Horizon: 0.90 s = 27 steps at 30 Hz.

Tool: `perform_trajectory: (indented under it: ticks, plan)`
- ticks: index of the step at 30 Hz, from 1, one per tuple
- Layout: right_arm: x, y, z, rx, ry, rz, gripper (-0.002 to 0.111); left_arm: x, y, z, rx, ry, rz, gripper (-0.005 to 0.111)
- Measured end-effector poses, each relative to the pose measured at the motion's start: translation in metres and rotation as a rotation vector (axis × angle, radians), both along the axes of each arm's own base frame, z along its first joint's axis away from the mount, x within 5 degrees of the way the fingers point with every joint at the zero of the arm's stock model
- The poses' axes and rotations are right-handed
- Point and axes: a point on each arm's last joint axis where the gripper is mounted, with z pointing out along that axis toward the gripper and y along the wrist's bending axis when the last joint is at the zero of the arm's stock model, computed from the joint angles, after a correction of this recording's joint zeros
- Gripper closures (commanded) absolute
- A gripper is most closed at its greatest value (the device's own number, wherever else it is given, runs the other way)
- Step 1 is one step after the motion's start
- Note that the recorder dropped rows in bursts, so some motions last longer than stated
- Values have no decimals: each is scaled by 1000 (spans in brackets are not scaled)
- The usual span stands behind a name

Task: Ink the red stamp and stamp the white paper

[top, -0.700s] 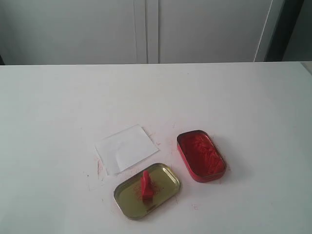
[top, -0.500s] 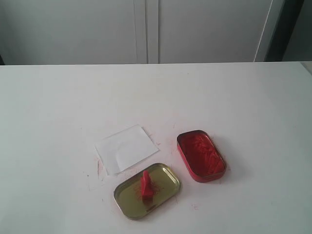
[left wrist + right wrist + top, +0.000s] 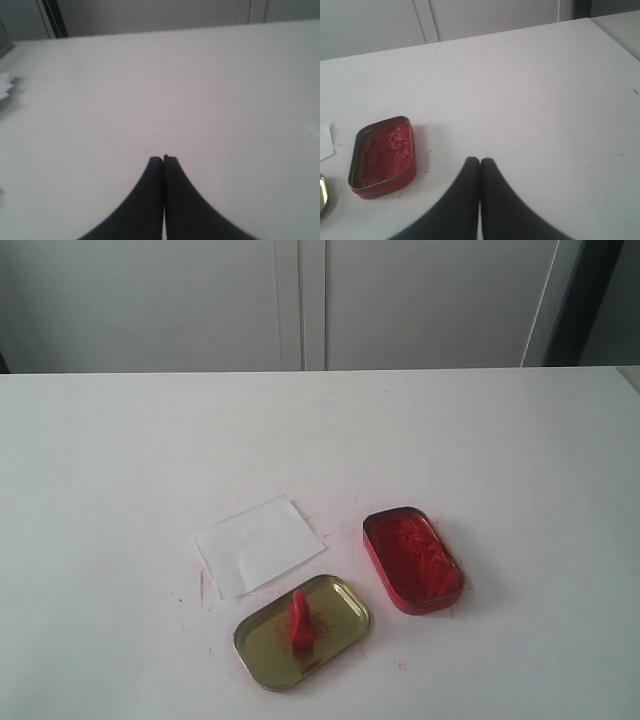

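Observation:
The red stamp (image 3: 299,620) stands upright in the gold tin lid (image 3: 340,599) near the table's front. Just behind the lid lies the white paper (image 3: 260,544), flat on the table. The red ink tin (image 3: 411,557) sits open to the right of both, and it also shows in the right wrist view as the ink tin (image 3: 382,155). My right gripper (image 3: 480,161) is shut and empty, beside that tin and apart from it. My left gripper (image 3: 163,159) is shut over bare table with nothing between its fingers. Neither arm shows in the exterior view.
Red ink smudges dot the white table (image 3: 120,470) around the lid and paper. Grey cabinet doors (image 3: 300,300) stand behind the table's far edge. A pale object (image 3: 5,87) sits at the border of the left wrist view.

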Motion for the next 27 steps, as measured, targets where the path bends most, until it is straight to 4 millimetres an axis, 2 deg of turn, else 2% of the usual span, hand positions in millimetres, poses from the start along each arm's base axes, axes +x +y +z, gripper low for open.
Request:
perform_trajectory:
  ticks: [7, 27]
  plan:
    - [0, 0, 0, 0, 0, 0, 108, 2, 1, 13, 8, -149, 12, 107]
    - [0, 0, 0, 0, 0, 0, 108, 2, 1, 17, 5, -187, 16, 107]
